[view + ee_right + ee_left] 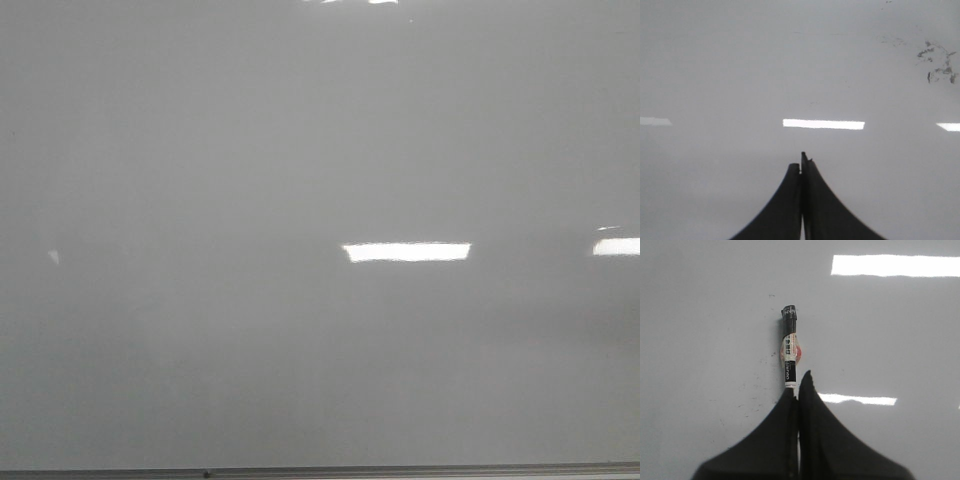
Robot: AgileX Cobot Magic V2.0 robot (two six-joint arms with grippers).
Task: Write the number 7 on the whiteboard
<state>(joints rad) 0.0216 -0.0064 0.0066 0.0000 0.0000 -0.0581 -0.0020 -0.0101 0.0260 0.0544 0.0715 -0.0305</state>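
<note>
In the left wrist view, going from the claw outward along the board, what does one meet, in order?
Left claw, shut on the marker → the marker's white labelled barrel → its black end → bare whiteboard → a bright light reflection.

Marker (789, 347) tail is buried between the left gripper (799, 386) fingers. Label print's too small to read. Whiteboard (200, 150) runs off every edge.

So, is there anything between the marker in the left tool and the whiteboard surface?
Nothing visible. The left tool holds the marker over the bare whiteboard; only faint old specks, a round reddish spot and light reflections show there. No 7 is drawn yet.
</note>
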